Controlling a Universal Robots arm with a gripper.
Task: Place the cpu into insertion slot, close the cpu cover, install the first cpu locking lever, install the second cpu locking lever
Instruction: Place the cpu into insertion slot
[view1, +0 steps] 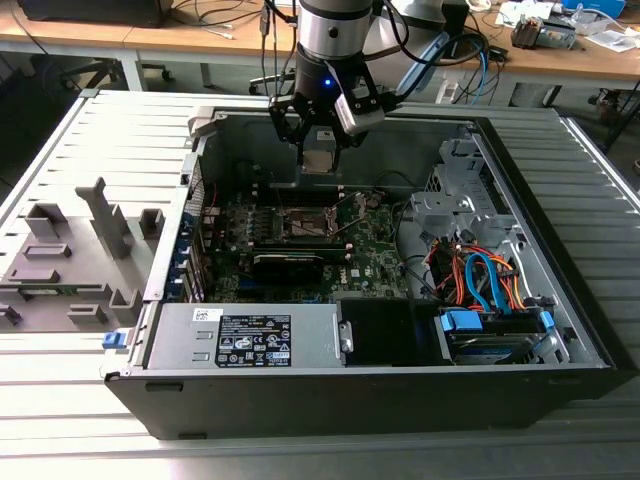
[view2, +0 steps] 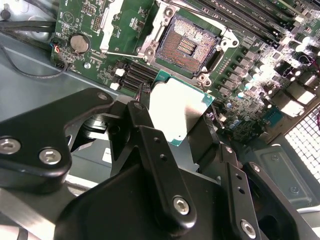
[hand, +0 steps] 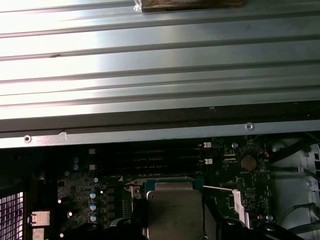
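My gripper (view2: 175, 124): jaws clamped on cpu (view2: 176, 106) edges, above open insertion slot (view2: 187, 45). I think chip light, thin, stiff, easy to break; hold sides.

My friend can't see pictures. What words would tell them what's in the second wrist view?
The black claw holds the cpu, a small silvery square chip with a green edge, over the green motherboard. Close by, the insertion slot lies empty.
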